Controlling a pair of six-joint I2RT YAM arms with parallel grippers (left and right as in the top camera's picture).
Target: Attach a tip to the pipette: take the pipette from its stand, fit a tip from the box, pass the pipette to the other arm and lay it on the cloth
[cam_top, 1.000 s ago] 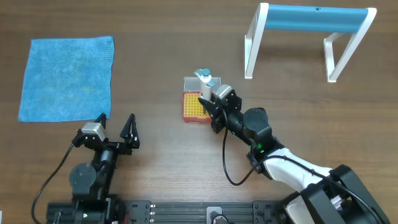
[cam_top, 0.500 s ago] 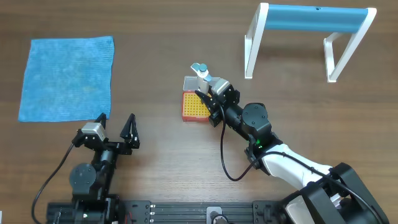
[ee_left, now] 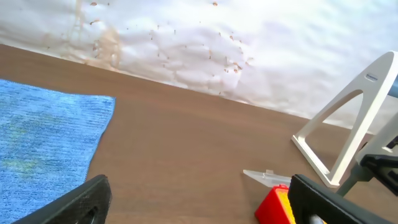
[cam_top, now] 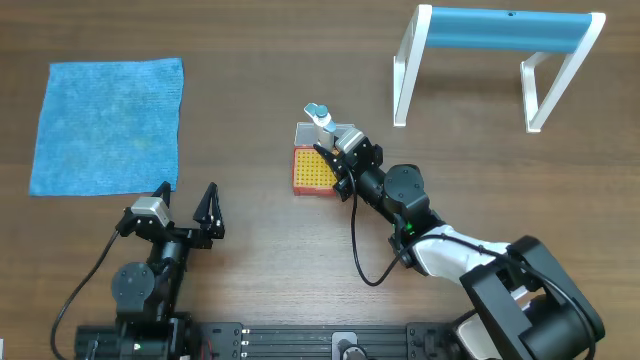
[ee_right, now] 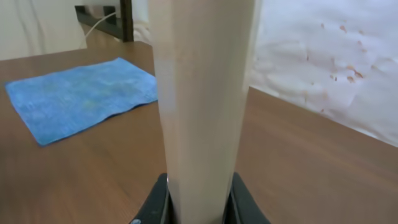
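A brown wooden table point(cam_top: 250, 90) holds the whole scene. Near its middle sits a small orange tip box point(cam_top: 310, 175) with a clear lid folded open on its far side. The right gripper point(cam_top: 340, 160) hangs at the box's right edge, its two black fingers clamped on either side of a white pipette point(cam_top: 322, 120) with a blue cap. The pipette is roughly upright, its blue cap showing at the far edge of the box. Its lower end is hidden, so I cannot tell whether it touches the tips. A square blue woven cloth point(cam_top: 108, 125) lies flat at the far left. The left gripper point(cam_top: 187, 190) rests near the cloth's near right corner, fingers spread wide and holding nothing. A white stand point(cam_top: 500, 30) with a blue top bar stands at the far right, well apart from the box.
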